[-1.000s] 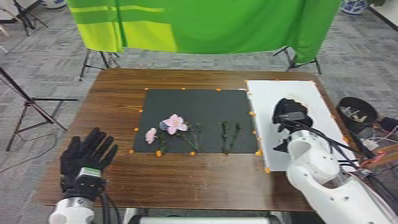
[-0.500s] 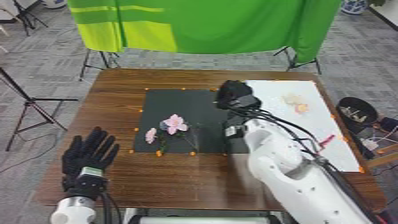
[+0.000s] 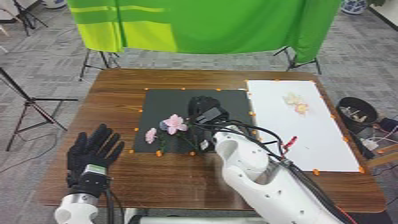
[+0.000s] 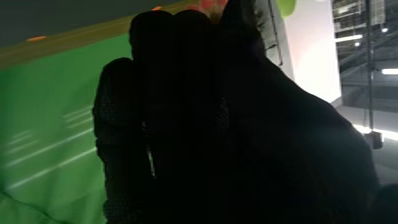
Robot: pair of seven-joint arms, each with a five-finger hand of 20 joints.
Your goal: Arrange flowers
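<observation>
Fingers (image 4: 160,75) straight, the right hand (image 3: 204,106) has swung off the white sheet (image 3: 293,145) onto the dark mat (image 3: 164,102), probably for the next bloom; whether it touches one, I can't tell. Pink flowers (image 3: 175,123) lie at its eight o'clock. Pale blooms (image 3: 300,107), covered earlier, now show at three, seemingly already placed.

and we've got a small label (image 3: 94,170), pale w/ a bit of green, right there at the wrist end of the left hand (image 3: 91,152), head view. print on it's too tiny to read, tho, so no words, no nos. to call. rt wrist view: no legible txt or signs there either, folks.
</observation>
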